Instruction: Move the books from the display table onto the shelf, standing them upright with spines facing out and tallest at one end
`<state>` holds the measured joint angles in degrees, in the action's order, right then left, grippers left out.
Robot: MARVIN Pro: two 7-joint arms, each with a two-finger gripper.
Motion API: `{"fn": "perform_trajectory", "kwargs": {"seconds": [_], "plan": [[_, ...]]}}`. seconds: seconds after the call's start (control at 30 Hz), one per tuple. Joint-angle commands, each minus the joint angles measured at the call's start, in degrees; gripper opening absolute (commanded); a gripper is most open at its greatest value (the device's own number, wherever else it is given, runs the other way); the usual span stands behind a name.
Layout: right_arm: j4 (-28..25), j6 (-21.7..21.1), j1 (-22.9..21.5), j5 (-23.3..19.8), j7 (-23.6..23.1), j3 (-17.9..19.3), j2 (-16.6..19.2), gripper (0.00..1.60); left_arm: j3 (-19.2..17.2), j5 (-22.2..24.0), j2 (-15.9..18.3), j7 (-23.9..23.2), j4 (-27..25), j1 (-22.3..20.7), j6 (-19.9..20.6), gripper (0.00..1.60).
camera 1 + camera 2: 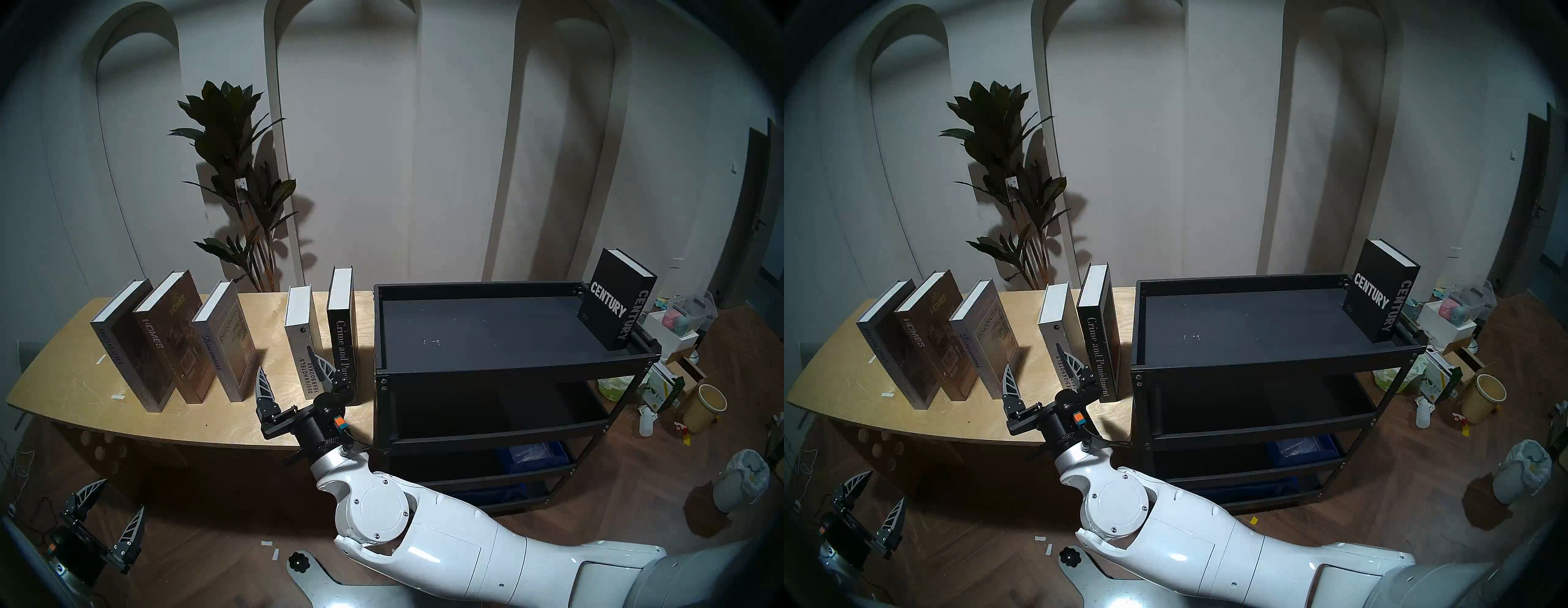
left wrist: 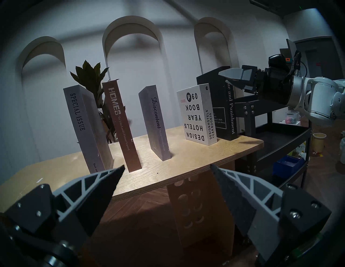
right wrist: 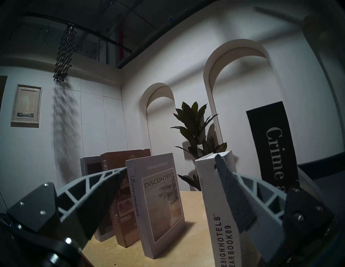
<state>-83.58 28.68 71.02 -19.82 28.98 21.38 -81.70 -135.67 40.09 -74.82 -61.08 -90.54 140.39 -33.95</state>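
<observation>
Not yet between the wide-open, empty right gripper (image 1: pixel 290 370) fingers stands the white yearbook (image 1: pixel 302 339), apparently next for shelving; lining the fingers up around it comes next.

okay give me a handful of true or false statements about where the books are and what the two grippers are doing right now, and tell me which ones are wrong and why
1. The black Century book stands upright on the top tray of the black shelf. True.
2. Three books are left on the display table. False: five stand there, from Special Issue to Crime and Punishment.
3. The right gripper is open at the white Design Hotels Yearbook. True.
4. The left gripper is shut on the Homes book. False: it is open and empty, short of the table.
5. The Discontent book lies flat. False: it stands on end.
</observation>
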Motion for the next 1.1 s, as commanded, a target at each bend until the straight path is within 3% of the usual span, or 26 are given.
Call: {"fn": "perform_trajectory", "kwargs": {"seconds": [0.0, 0.33, 0.73, 1.07], "plan": [[-0.68, 0.01, -2.13, 2.71, 6.21, -1.48, -1.35, 1.6, -0.59, 1.22, 0.44, -0.64, 0.01, -0.14, -0.14, 1.6], [0.72, -1.58, -4.38, 5.61, 16.04, -4.53, -2.55, 1.6, -0.71, 2.44, 0.62, -1.95, 0.42, -0.23, -0.17, 1.6], [4.82, -6.08, -9.48, 7.93, 26.77, -8.9, -8.21, 1.6, -0.81, 3.91, 0.86, -3.56, 0.99, -0.42, -0.19, 1.6], [11.74, -9.9, -13.32, 7.47, 35.89, -13.77, -13.16, 1.6, -0.91, 5.17, 1.03, -4.95, 1.55, -0.72, -0.2, 1.6]]}}
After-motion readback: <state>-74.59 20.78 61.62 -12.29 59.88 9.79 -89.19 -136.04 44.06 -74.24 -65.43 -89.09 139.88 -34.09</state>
